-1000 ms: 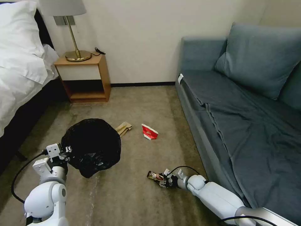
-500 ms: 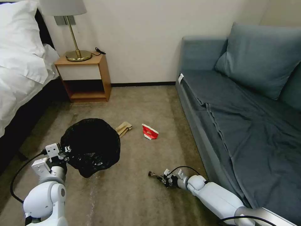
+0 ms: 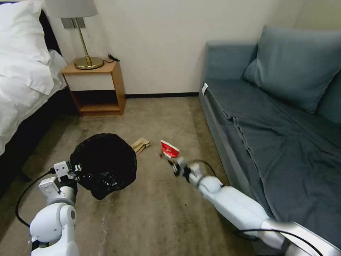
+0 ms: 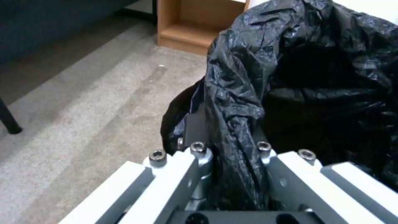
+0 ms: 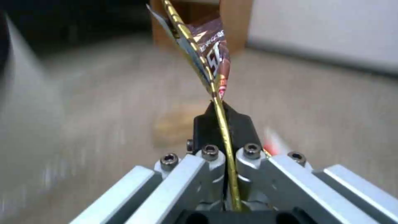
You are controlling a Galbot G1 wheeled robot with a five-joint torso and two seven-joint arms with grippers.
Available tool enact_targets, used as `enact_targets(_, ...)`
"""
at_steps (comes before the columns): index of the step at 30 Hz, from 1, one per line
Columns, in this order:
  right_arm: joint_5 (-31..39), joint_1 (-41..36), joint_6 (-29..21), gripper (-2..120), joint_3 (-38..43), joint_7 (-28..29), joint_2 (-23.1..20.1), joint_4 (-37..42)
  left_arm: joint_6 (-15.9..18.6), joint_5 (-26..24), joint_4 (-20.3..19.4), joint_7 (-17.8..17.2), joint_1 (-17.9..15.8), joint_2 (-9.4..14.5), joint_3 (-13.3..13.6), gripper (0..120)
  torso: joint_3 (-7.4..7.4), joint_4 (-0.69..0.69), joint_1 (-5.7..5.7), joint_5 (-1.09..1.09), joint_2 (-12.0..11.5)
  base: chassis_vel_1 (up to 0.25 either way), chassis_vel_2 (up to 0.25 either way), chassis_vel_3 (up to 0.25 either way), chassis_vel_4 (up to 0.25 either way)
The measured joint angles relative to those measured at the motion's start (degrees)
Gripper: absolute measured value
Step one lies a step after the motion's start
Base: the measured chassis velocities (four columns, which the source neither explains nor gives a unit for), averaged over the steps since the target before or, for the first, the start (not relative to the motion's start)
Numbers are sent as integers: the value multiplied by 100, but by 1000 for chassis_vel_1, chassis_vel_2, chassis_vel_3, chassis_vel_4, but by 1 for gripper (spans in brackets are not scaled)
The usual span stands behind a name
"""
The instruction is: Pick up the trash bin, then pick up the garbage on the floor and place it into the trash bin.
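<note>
Trash bin (image 3: 103,165): held off the carpet (image 3: 149,220) at our left front, its black bag (image 4: 298,77) draped over the rim and its mouth open upward. Our left gripper (image 3: 72,170) has its jaws clamped on the rim and bag fold at the bin's 8 o'clock edge; in the left wrist view the plastic is pinched between the two fingers (image 4: 195,124).

Right gripper (image 3: 169,161): out over the floor, at about 3 o'clock from the bin mouth and apart from it. Jaws closed narrow on the snack wrapper (image 5: 209,59), gripped by its lower edge. The wrapper's long axis runs straight out from the jaws, so most of it stands free beyond the tips.

We judge the drop depends on this: the bin lies toward 9 o'clock from the right jaws, so the free end of the wrapper would reach the rim first.

Red-and-white cup (image 3: 169,149): on the carpet just past the right gripper, at its 12 o'clock.

Tan paper bag (image 3: 141,144): on the carpet, close by the bin's 1 o'clock edge. Both are nearer our right arm (image 3: 227,202).
</note>
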Motion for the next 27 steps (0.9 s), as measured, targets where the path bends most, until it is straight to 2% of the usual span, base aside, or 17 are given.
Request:
enact_targets(5, 262, 356, -18, 0, -150, 534, 195, 529, -1, -8, 5, 5, -13, 3, 12, 4, 0, 1, 0, 0, 0, 0, 0, 0, 0)
enact_targets(7, 478, 760, -43, 0, -474, 1011, 374, 1013, -1, -38, 5, 6, -16, 7, 15, 4, 0, 0, 0, 0, 0, 0, 0, 0, 0)
enact_targets(9, 518, 833, -48, 0, -548, 1099, 412, 1094, -1, -44, 5, 7, -16, 8, 15, 4, -1, 0, 0, 0, 0, 0, 0, 0, 0)
enact_targets(11, 738, 1116, -106, 0, -923, 1467, 591, 1435, -1, -67, 4, 8, -19, 7, 15, 4, 0, 0, 0, -1, 0, 0, 0, 0, 0)
enact_targets(19, 895, 1328, -209, 0, -1635, 1856, 988, 1689, 3, -80, 4, 3, -33, -22, 21, 4, -1, -1, 0, 1, 0, 0, 0, 0, 0)
enact_targets(22, 771, 1324, -195, 0, -1964, 1925, 1266, 1505, 12, -82, 3, -3, -44, -61, 42, 4, -1, 2, 0, 0, 0, 0, 0, 0, 0)
enact_targets(27, 567, 1122, -170, 0, -2197, 1896, 1436, 1278, 35, -52, -42, -12, -57, -137, 87, 4, -1, -1, 0, 0, 0, 0, 0, 0, 0)
